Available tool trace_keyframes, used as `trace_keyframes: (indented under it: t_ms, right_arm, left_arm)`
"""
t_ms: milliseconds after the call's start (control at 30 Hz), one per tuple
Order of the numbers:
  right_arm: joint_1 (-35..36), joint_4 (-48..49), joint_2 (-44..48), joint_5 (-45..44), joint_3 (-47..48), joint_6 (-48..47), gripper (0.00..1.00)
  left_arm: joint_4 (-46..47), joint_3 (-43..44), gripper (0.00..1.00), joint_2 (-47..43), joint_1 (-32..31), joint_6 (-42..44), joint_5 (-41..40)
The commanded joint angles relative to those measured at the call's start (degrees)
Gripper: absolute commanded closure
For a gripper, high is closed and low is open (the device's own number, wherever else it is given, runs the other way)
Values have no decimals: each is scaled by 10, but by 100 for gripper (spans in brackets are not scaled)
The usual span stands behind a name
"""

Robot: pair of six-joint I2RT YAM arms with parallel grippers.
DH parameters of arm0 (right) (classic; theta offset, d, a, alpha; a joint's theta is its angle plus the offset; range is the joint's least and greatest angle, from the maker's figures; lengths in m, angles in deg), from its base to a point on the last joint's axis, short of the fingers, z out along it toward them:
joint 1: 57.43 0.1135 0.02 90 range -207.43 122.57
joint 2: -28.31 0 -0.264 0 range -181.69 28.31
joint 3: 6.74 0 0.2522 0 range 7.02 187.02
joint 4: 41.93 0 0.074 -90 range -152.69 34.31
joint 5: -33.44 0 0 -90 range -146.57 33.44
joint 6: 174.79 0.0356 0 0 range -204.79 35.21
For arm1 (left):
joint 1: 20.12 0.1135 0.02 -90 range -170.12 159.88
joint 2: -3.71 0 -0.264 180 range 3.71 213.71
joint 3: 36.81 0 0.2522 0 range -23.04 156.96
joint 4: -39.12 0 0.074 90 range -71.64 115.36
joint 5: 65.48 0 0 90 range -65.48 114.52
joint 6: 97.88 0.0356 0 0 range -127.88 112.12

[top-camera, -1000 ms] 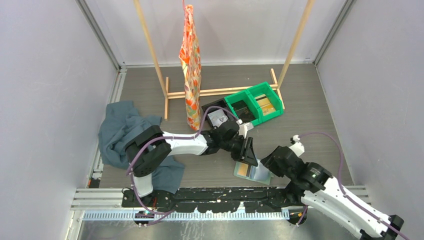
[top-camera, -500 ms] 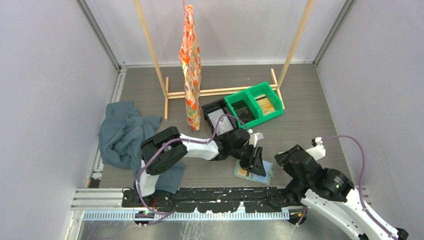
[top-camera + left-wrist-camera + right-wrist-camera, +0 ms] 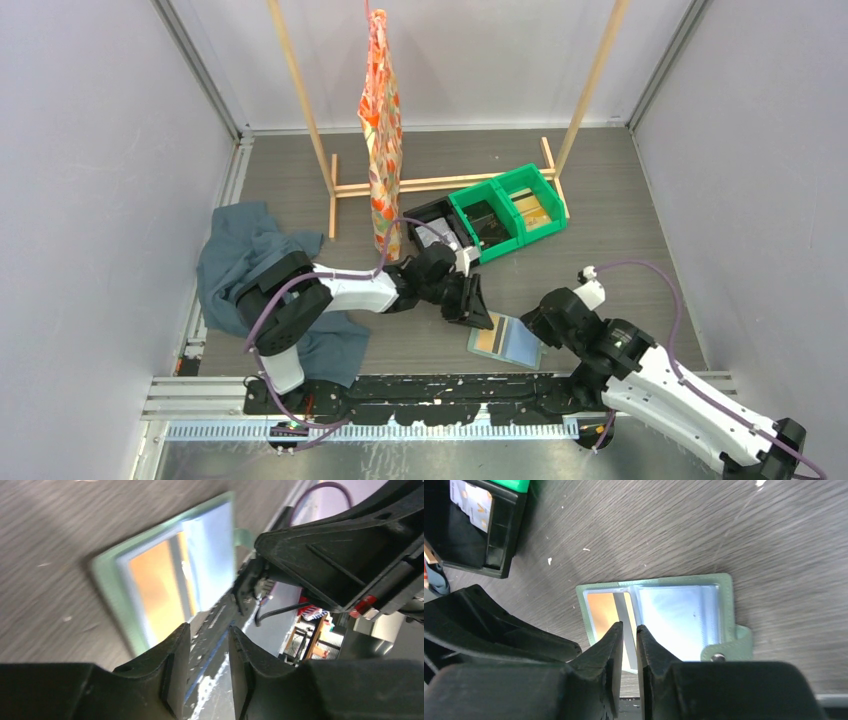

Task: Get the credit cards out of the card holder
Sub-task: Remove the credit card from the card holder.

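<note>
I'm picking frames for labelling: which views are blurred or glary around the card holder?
Left wrist: motion-smeared, card holder soft, its orange card blown out. Right wrist: table streaked, holder edges crisp, blue panel glary. Top external: sharp, evenly lit.

Upper right corner of card holder (image 3: 684, 610) hidden behind right gripper (image 3: 630, 627), patterned cloth (image 3: 381, 120) cut off at frame top

The card holder (image 3: 674, 615) lies open and flat on the grey table (image 3: 734, 535). An orange card (image 3: 601, 612) shows in its left side. The right gripper (image 3: 628, 628) hangs over its near edge, fingers almost together. A black bin (image 3: 499, 540) with a card (image 3: 471, 502) inside sits far off at top left.
</note>
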Motion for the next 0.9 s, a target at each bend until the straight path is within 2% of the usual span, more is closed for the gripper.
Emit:
trace_keyframes:
  t_ms: [0, 67, 167, 433, 700, 867]
  right_arm:
    - [-1, 148, -25, 46, -45, 2, 80]
    - [-1, 177, -36, 57, -68, 3, 80]
    - [-1, 238, -30, 83, -113, 11, 80]
    - [-1, 264, 24, 104, -187, 52, 76]
    - [-1, 269, 45, 110, -209, 67, 76]
    - [-1, 276, 47, 117, -211, 62, 82]
  left_arm:
    - [-25, -22, 74, -8, 15, 2, -27]
    - [-40, -18, 87, 6, 19, 10, -31]
    - [-39, -19, 95, 23, 19, 14, -27]
    - [-47, -19, 95, 55, 19, 18, -27]
    - [-84, -6, 96, 81, 19, 30, -43]
    - [-89, -6, 96, 83, 19, 31, -45]
